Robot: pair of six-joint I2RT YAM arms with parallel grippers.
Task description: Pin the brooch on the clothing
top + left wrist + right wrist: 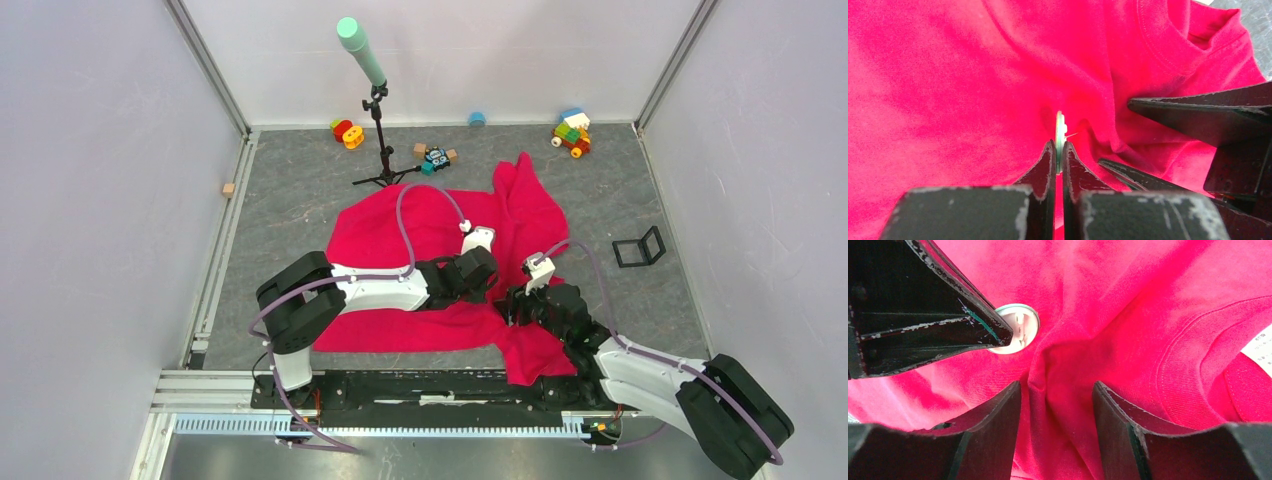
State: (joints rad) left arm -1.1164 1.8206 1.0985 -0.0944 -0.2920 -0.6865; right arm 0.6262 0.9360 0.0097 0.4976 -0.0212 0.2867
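Grey surface (300, 200), white walls | left fingers (1045, 165) clamped edge-on on brooch (1060, 135), held at red T-shirt (948, 75) below collar | right fingers (993, 435) apart, straddling a fabric fold beside it | progress: brooch at cloth, pin apparently not through; fastening and letting go remain | count: 1 brooch, 1 T-shirt

Wide bare table (290, 200) at 9 o'clock of the red shirt (390, 235); passable at 3 o'clock up to a black frame (638, 248). Blocked at 12 o'clock by a tripod stand (380, 140) and toys (435, 156). Cramped mid-shirt between left gripper (1058, 145) and right gripper (1055, 387), just beside each other.
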